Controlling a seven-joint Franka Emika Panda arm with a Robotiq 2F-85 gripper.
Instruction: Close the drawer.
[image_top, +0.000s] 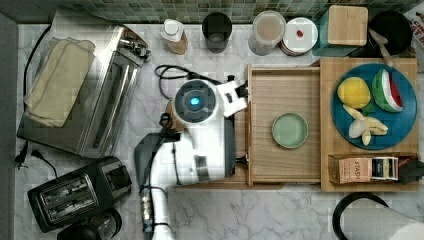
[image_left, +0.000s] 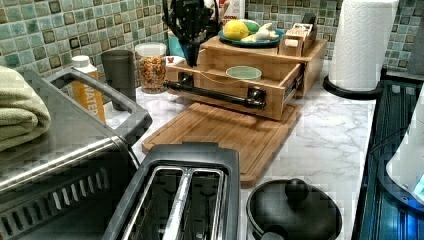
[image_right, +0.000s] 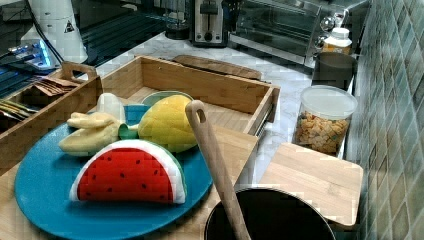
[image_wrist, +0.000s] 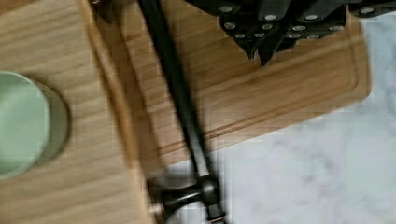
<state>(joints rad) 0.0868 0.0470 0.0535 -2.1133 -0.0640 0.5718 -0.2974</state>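
The drawer (image_top: 280, 90) is a shallow light-wood tray pulled out from under the wooden top, with a pale green bowl (image_top: 290, 130) inside it. Its long black bar handle (image_left: 215, 95) runs along the front panel, above a flat cutting board (image_left: 225, 130). In the wrist view the handle (image_wrist: 177, 93) crosses the picture between the drawer floor and the board (image_wrist: 280, 93). My gripper (image_wrist: 261, 56) hangs shut over the board side of the handle, apart from it and holding nothing. In the left view the gripper (image_left: 192, 52) points down above the cutting board.
The wooden top carries a blue plate (image_top: 400, 125) of toy fruit and a tea box (image_top: 362, 169). A toaster oven (image_top: 100, 105) and a black toaster (image_top: 75, 195) stand at the top view's left. Jars (image_top: 267, 30) line the tiled wall. A paper towel roll (image_left: 362, 45) stands on the left view's right.
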